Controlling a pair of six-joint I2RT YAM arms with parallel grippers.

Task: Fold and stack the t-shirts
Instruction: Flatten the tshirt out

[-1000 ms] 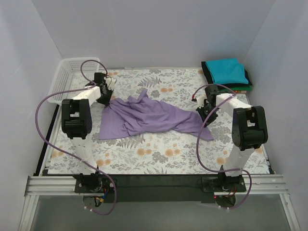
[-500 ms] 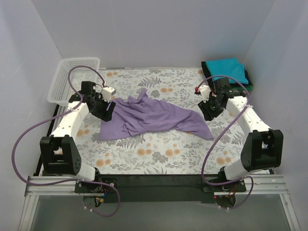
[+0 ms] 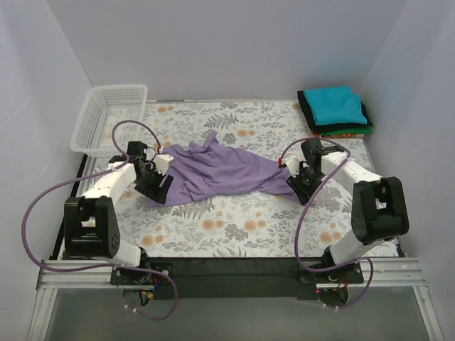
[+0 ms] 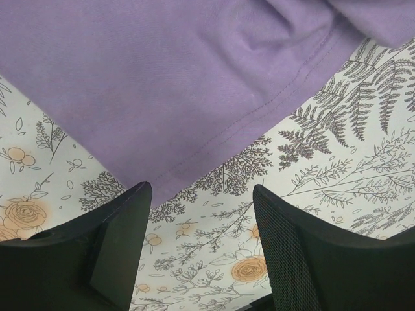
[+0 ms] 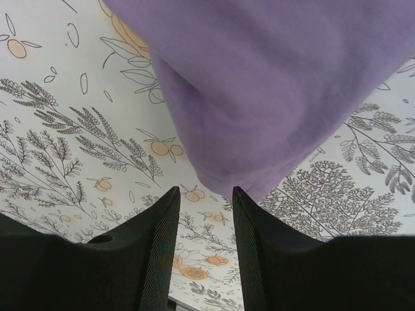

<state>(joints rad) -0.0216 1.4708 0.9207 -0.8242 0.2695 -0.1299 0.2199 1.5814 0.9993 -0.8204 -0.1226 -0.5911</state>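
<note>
**Left end effector and right end effector open, empty**

I see both poised just above opposite corners of the purple t-shirt, which lies crumpled mid-bench. The folded stack sits in the far right corner. Risk: closing too high could miss the hem, and catching only one layer could drag the shirt into a bunch.

A lavender-purple t-shirt lies rumpled and unfolded across the middle of the frame, drawn out from left to right. At upper right sits a neat stack: a teal shirt on top, with a dark green shirt and an orange-red shirt underneath.
</note>
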